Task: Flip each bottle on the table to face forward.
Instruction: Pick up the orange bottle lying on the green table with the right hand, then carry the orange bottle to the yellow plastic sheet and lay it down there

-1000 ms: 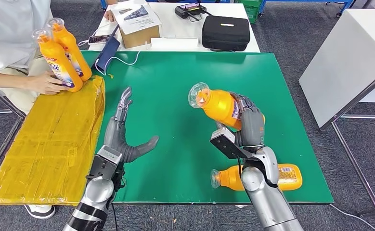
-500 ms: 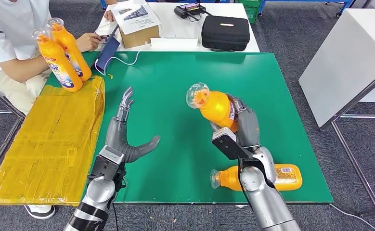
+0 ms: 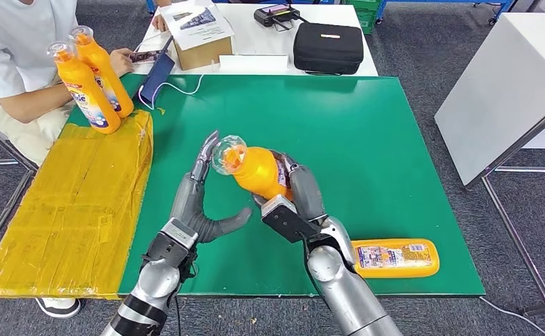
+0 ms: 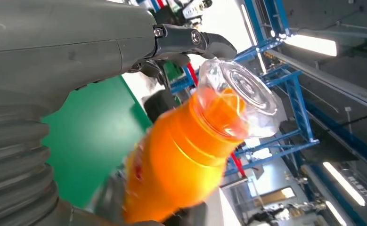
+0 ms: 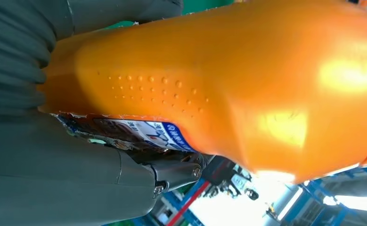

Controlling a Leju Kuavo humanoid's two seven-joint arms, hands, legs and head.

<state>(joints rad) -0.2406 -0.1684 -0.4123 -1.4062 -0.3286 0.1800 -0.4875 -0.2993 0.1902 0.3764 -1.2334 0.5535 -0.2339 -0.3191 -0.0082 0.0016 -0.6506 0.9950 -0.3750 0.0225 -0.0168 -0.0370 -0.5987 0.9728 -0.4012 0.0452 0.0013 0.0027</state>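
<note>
head view high, wrist views close (sharing orange bottle (image 3: 259,170))

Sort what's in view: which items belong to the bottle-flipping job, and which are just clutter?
Job: held orange bottle in right robot hand; lying bottle; two upright bottles on the yellow-taped board.
Clutter: black case; cardboard box.

No readable text anywhere. Labels on the held bottle (image 3: 259,171), the lying bottle (image 3: 393,257) and the two standing bottles (image 3: 87,87) are too small or blurred; paper on the box (image 3: 201,35) is illegible too.
</note>
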